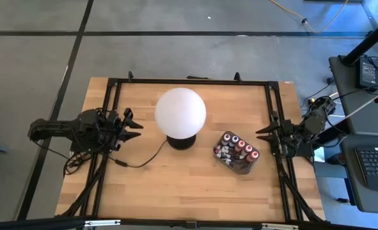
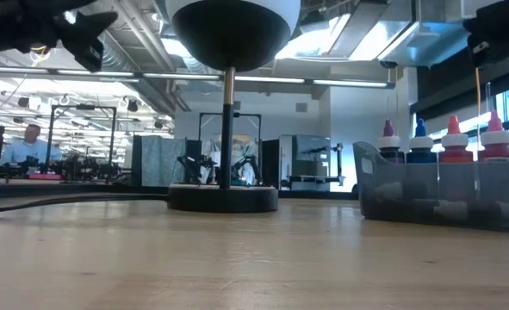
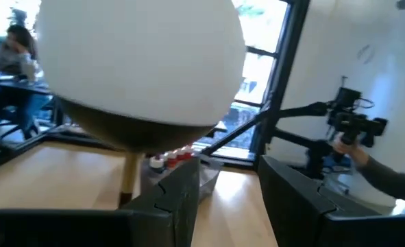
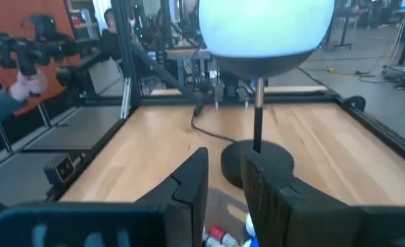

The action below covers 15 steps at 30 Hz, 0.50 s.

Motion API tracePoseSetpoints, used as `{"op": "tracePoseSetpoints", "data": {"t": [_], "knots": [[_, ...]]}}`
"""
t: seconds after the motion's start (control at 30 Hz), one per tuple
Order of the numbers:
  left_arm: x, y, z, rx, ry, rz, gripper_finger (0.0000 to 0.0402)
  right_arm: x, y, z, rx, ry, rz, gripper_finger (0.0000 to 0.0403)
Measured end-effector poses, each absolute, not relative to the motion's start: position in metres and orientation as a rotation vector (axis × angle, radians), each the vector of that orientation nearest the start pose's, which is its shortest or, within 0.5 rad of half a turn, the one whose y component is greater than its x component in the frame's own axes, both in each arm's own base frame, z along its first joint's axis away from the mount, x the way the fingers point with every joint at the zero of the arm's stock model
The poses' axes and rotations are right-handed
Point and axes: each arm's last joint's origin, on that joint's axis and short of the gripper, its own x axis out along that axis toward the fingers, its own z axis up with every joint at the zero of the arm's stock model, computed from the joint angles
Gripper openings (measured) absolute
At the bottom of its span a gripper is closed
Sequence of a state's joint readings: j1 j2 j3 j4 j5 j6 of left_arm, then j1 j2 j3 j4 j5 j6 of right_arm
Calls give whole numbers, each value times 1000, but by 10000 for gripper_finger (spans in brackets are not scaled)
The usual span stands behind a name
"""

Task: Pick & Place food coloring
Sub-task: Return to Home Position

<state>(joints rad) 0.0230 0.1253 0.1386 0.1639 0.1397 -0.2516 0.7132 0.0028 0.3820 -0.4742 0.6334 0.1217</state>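
The left claw (image 1: 136, 126) hung above the bench (image 1: 176, 191) edge, well apart from the globe lamp (image 1: 180, 111) on the lamp's left. Its fingers were partly open and held nothing. Its wrist view showed clear space between the two dark fingers and the lamp's white globe beyond them. The right claw (image 1: 261, 135) sat at the opposite bench edge, to the lamp's right and likewise clear of it. It was parted too, by a narrower gap in its own wrist view, and was equally empty. Both claws pointed inward toward the lamp.

Between the lamp's base and the right claw stood the dark translucent tray (image 2: 435, 194), near the base but not touching it. The food coloring bottles (image 1: 238, 151) were gathered inside it in a packed cluster. In the low view they stood upright, with red, blue and darker caps rising above the tray's wall. No bottle showed loose anywhere around the lamp, whether in front of its base, behind it or along its cord (image 1: 144, 160), which trailed off from the base to the lamp's left.

Judging by this, the picking and placing looked finished, with every bottle in view sitting in the tray and neither claw carrying one. What seemed left was only for the arms to settle at their resting posture by the bench edges. They appeared close to that already.
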Motion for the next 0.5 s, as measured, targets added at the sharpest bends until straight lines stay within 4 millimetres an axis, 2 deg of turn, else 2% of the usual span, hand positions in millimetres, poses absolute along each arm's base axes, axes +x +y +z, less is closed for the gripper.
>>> {"op": "tracePoseSetpoints", "data": {"t": [0.2, 0.37, 0.5], "knots": [[100, 3, 207, -218, -190, -103, 150, 57, 27, 228, 64, 80, 73, 92], [103, 5, 187, -213, -193, -82, 148, 63, 31, 215, 70, 75, 52, 92], [103, 6, 186, -213, -190, -72, 150, 68, 35, 204, 68, 70, 49, 92]]}}
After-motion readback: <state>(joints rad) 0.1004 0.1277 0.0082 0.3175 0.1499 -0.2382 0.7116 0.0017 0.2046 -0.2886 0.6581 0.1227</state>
